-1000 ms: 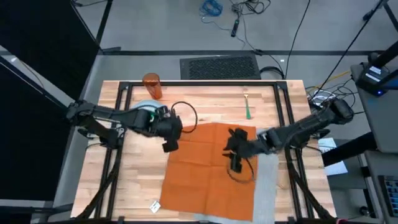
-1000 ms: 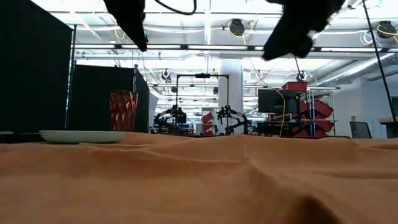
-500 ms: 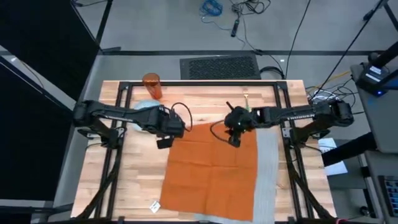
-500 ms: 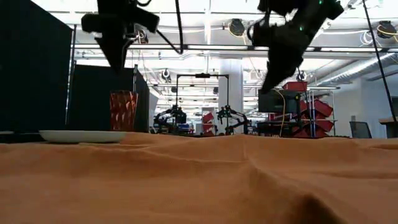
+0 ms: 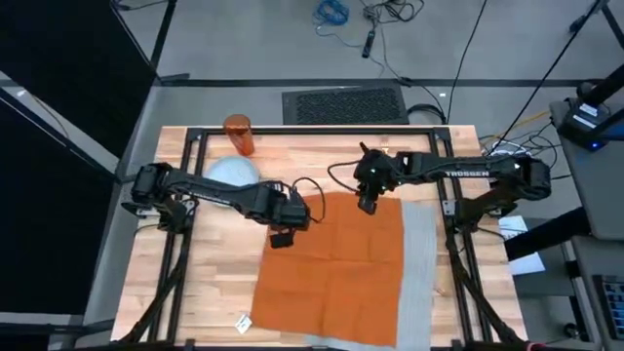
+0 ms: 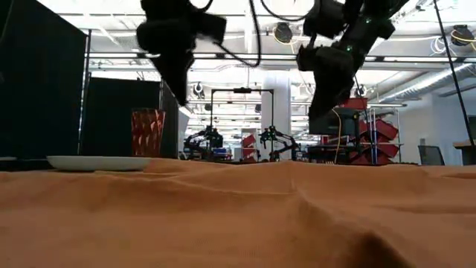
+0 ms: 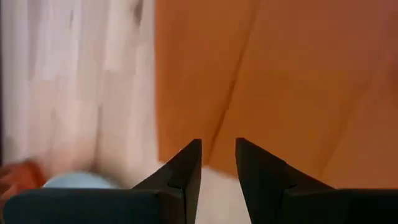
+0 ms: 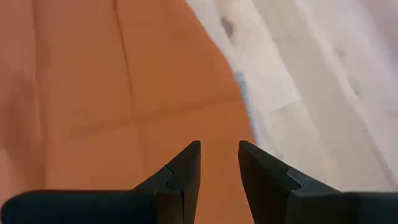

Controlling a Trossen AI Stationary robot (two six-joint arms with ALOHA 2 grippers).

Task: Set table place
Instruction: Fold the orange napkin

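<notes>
Napkin [image 5: 336, 258] lies spread; my left gripper [image 5: 282, 234] and right gripper [image 5: 370, 202] hover over its far corners, fingers slightly apart.

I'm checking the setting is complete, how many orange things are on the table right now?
2. The orange napkin lies spread over the grey placemat; the orange tumbler stands at the far left corner. Any cutlery may be hidden.

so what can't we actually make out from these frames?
- Placemat: high view, mostly covered by the orange napkin; only a strip along one side shows.
- Cutlery: none visible in the high view; the right gripper and its arm cover part of the table's far side.
- Plate: high view, partly behind the left arm.
- Low view: napkin fills the foreground, hiding the tabletop.
</notes>
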